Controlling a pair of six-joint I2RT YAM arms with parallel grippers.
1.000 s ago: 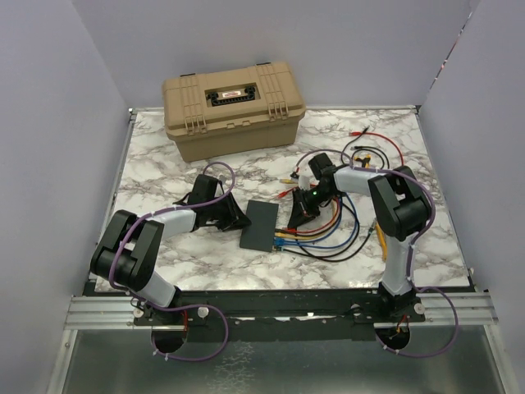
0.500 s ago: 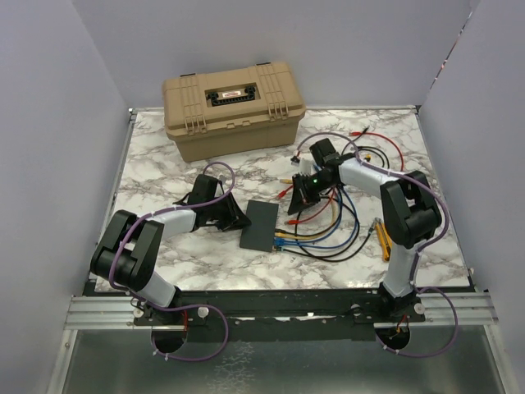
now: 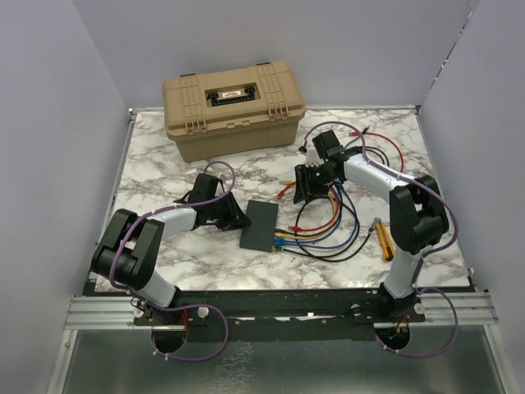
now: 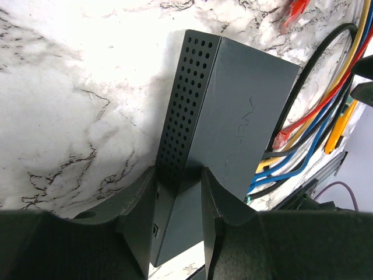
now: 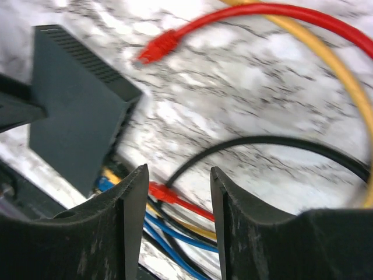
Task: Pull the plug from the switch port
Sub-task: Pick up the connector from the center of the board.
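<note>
— Why is the left gripper placed so?
— It pinches the left edge of the thin matte-black perforated switch, bracing it mid-way on the white marble table.
— And the right gripper?
— It's at the switch's two o'clock, fingers apart and holding nothing. A glossy red cable plug lies loose, and rubbery blue cables sit plugged in at five o'clock.

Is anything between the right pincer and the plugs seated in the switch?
Yes. The open right pincer hangs over the cable tangle beside the switch. A loose red plug and a black cable lie between it and the port edge, where blue cables sit plugged in.
</note>
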